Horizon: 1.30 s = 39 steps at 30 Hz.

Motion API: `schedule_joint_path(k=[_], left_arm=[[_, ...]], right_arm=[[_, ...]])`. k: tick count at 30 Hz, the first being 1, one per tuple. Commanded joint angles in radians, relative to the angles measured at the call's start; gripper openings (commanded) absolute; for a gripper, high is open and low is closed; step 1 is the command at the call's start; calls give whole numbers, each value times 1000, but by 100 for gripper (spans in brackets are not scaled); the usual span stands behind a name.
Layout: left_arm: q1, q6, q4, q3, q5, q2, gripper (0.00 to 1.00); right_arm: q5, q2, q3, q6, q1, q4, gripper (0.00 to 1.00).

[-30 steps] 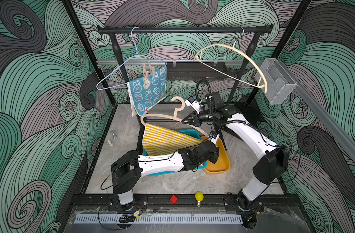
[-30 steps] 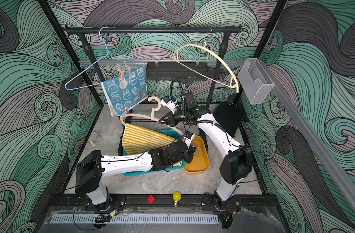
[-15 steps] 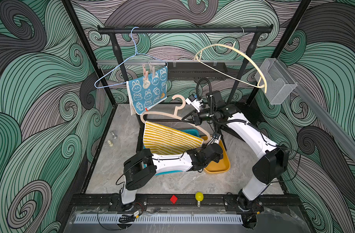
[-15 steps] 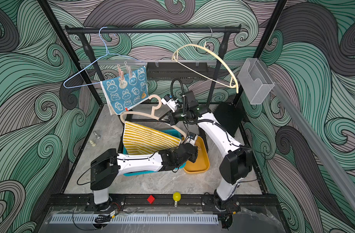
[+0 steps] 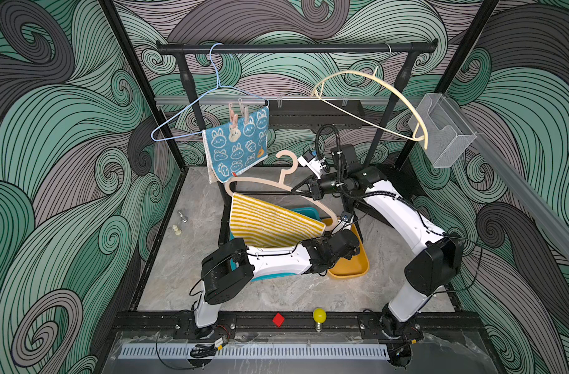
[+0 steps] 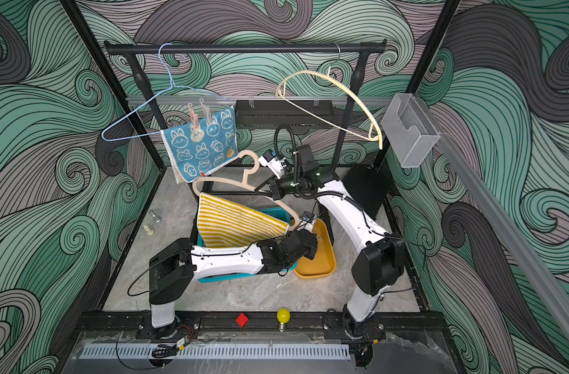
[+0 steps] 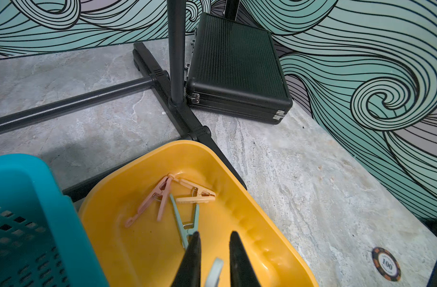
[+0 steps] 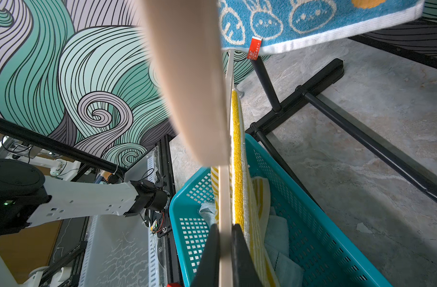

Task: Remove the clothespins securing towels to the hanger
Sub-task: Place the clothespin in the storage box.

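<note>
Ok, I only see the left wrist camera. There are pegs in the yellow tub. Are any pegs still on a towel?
Observer: Yes, two pegs clip the bunny towel.
Operator: What's the other arm doing?
Observer: The right gripper is shut on a wooden hanger.
Operator: Is a towel on it?
Observer: Yes, a striped towel, hanging down into the basket.
</note>
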Motion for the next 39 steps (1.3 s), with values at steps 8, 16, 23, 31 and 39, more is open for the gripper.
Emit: schedule_joint_path(k=[8,16,23,31,39], left_arm=[[3,-28,-24,46,-51,15,35],[1,-44,-34,49,-57,15,57],[-23,-4,-46,66,-41,7,58],[-76,-48,-74,26,-36,-48,58],[-109,-13,-61,-1,-12,-101,58]], right_arm=[[-39,5,24,-6,-12,-7,0],[-37,2,24,-3,-13,-3,0],[-33,5,54,-9,-23,-24,0],[-24,-12,74,-17,-48,-44,0],[-17,-19,84,-14,-66,-49,1]])
